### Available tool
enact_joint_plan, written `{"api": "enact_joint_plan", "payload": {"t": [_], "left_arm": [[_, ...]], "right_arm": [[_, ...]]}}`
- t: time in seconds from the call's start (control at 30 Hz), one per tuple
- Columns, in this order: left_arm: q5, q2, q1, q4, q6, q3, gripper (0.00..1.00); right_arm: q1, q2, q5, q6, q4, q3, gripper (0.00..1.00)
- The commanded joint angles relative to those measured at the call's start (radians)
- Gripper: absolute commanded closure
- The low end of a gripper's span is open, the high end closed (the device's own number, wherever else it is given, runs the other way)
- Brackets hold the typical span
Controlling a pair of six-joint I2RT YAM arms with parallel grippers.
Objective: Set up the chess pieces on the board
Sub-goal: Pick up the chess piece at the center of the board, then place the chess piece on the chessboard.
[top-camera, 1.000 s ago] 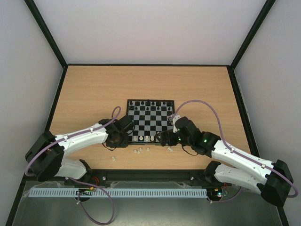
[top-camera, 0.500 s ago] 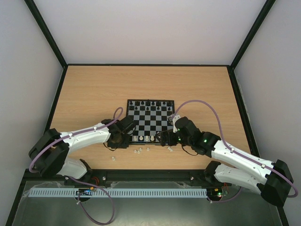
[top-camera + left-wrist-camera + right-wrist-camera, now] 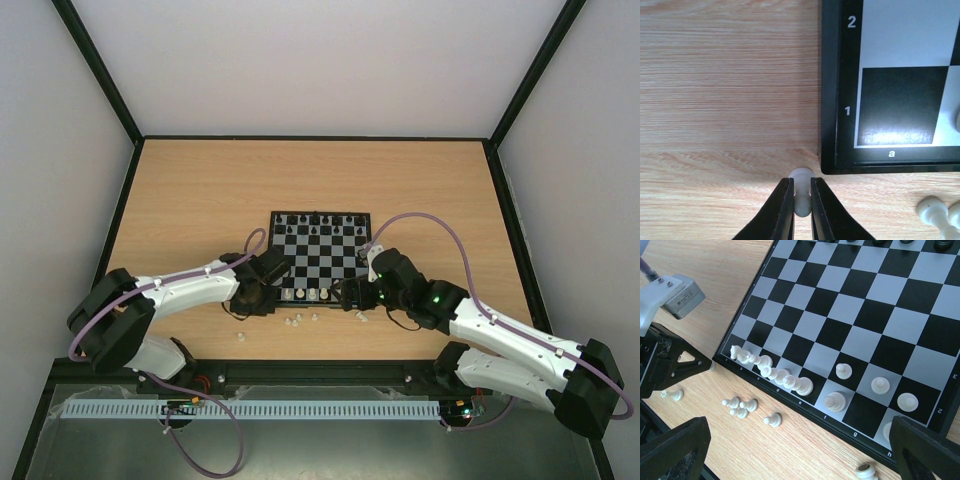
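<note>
Fingers (image 3: 782, 212) of the left gripper (image 3: 801, 182) are pinching a white piece (image 3: 802, 196) that is standing on the table (image 3: 720, 100) just off the board (image 3: 829, 100), almost touching the border at the a1 corner. By its round head, it is a pawn. The a1 square beside it is lying bare. The right gripper (image 3: 797, 440) is hanging over the board's near edge toward the g and h files, jaws spread wide and holding nothing. White men (image 3: 772, 371) are crowding the board's near rank from b to e, with a few more standing toward the h side. Black men (image 3: 315, 220) are lining the far rank. Loose men (image 3: 742, 407) are waiting on the table just off the near edge.

The step in hand looks like a lift from table to board. The piece is tiny and the grip is narrow, so it is likely calling for a straight rise until the base is clearing the raised border. The carry to its square should be short and level. It should be set down upright, in the middle of the square, and let go only once the base is seated. Neighbours on the b file are standing close, so the fingers should be coming in from the board's outer side.
</note>
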Motion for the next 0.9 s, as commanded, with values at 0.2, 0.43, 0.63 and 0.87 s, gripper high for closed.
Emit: {"api": "enact_joint_plan", "payload": {"t": [0.2, 0.43, 0.63, 0.87], "left_arm": [[-0.073, 0.028, 0.019, -0.137, 0.073, 0.201, 0.87], [-0.073, 0.149, 0.038, -0.120, 0.142, 0.299, 0.87], [-0.073, 0.200, 0.056, -0.119, 0.173, 0.343, 0.87], [-0.053, 0.226, 0.062, -0.097, 0.188, 0.342, 0.86]], "right_arm": [[0.003, -0.005, 0.000, -0.001, 0.004, -0.014, 0.01], [0.003, -0.006, 0.006, -0.002, 0.003, -0.013, 0.01], [0.004, -0.010, 0.008, -0.002, 0.001, -0.012, 0.01], [0.004, -0.009, 0.006, -0.001, 0.003, -0.012, 0.02]]}}
